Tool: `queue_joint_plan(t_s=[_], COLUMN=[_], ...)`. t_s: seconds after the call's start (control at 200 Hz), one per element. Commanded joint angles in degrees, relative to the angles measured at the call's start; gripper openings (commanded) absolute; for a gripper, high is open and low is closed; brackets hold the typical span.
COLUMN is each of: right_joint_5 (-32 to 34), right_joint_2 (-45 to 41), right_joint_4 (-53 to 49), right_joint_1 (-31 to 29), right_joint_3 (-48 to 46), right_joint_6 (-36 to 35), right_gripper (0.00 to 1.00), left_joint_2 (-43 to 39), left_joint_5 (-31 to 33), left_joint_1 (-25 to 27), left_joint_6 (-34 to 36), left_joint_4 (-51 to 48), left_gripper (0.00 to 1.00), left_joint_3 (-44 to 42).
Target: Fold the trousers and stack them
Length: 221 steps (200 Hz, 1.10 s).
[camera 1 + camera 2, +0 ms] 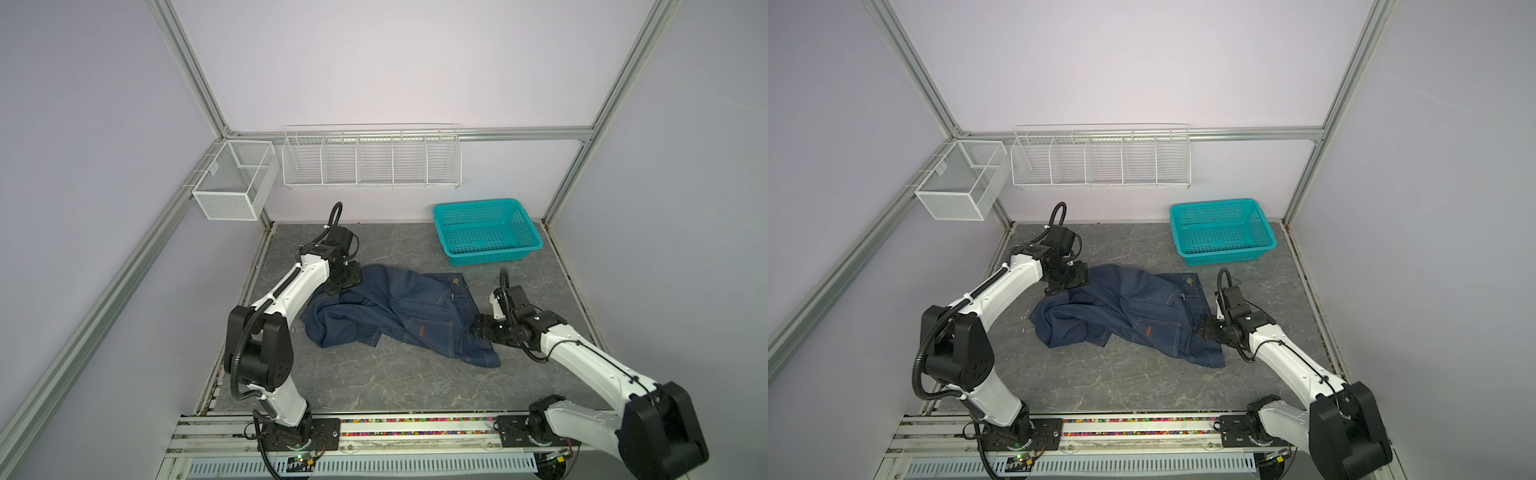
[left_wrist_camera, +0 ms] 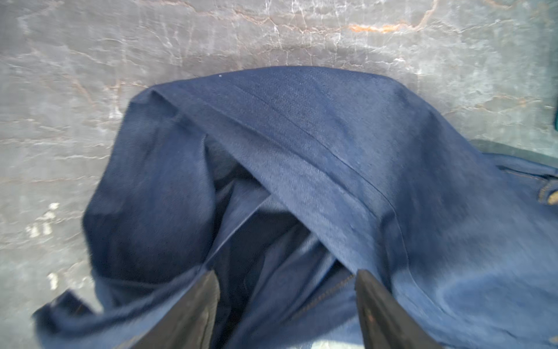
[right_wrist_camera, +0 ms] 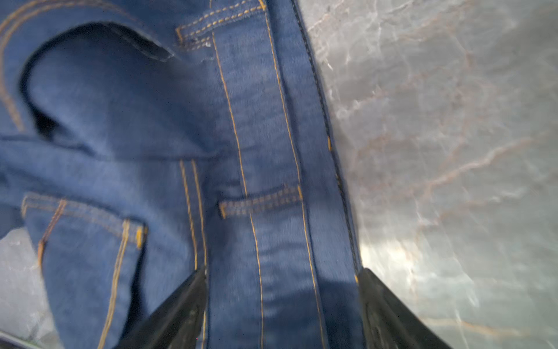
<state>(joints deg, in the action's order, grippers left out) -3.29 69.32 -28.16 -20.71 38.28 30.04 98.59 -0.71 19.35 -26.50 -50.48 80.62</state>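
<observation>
Left wrist view gave me the left gripper point(image 2: 287, 273) with its two dark fingers point(image 2: 193, 308) standing well apart and clamped on nothing. Loose folds of the trousers point(image 2: 302, 157) lay beneath and between them; whether the tips touched the cloth I could not tell. On the right wrist view, the right gripper point(image 3: 283, 272) was likewise spread wide. It straddled the waistband point(image 3: 271, 235), one finger over denim and the other at the band's edge beside the bare table point(image 3: 437, 151). Nothing was pinched there either.

From a top view I saw the trousers point(image 1: 399, 307) lying crumpled in the middle of the table, waistband to the right and legs bunched in soft, rounded folds to the left. The left gripper point(image 1: 351, 280) sat at the heap's far left edge and the right gripper point(image 1: 478, 326) at the waistband's near right end.

The cloth was dark navy denim with a fine diagonal weave, sewn in double rows of yellow-orange thread. I could see a belt loop point(image 3: 261, 201), a gaping pocket mouth and a small tan-orange patch point(image 1: 421, 331). The table was grey and stone-patterned, with pale and rusty veins and a slight sheen. A teal perforated basket point(image 1: 486, 232) stood at the far right, apart from the trousers.
</observation>
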Motion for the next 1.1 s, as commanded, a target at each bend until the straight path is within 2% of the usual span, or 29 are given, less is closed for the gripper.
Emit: queue_joint_plan(t_s=[0.0,0.2,0.355,0.545,0.61,0.8,0.93,1.099], right_joint_5=[-1.95,-2.56,-6.43,-4.83,-4.47,-4.83,-6.96,-12.68], right_joint_2=[6.04,16.9,24.44,29.71,31.09,32.0,29.88,27.57], right_joint_4=[8.23,12.41,15.05,12.74,12.22,11.57,13.0,16.96], right_joint_1=[0.41,0.99,0.97,0.85,0.76,0.05,-0.4,-0.73], right_joint_3=[2.76,8.01,11.34,16.04,16.79,18.4,18.56,18.32], right_joint_6=[-0.14,-4.32,-5.53,-10.51,-11.68,-14.34,-14.72,-11.74], right_gripper=[0.76,0.75,0.76,0.75,0.69,0.41,0.38,0.35], left_joint_2=[3.34,7.08,8.7,9.68,10.28,10.67,11.0,12.18], left_joint_5=[1.25,3.04,1.49,3.54,4.76,5.7,5.93,4.59], left_joint_1=[-0.1,-0.11,-0.1,-0.11,-0.29,-1.97,-2.43,-2.5], left_joint_6=[0.12,-0.52,-1.84,-1.27,-0.32,0.9,1.69,2.07], left_joint_4=[1.52,3.56,6.26,5.52,4.78,4.34,3.68,3.78], left_gripper=[0.72,0.72,0.73,0.73,0.73,0.73,0.73,0.73], left_joint_3=[2.93,4.59,3.25,4.76,5.15,5.75,6.22,6.0])
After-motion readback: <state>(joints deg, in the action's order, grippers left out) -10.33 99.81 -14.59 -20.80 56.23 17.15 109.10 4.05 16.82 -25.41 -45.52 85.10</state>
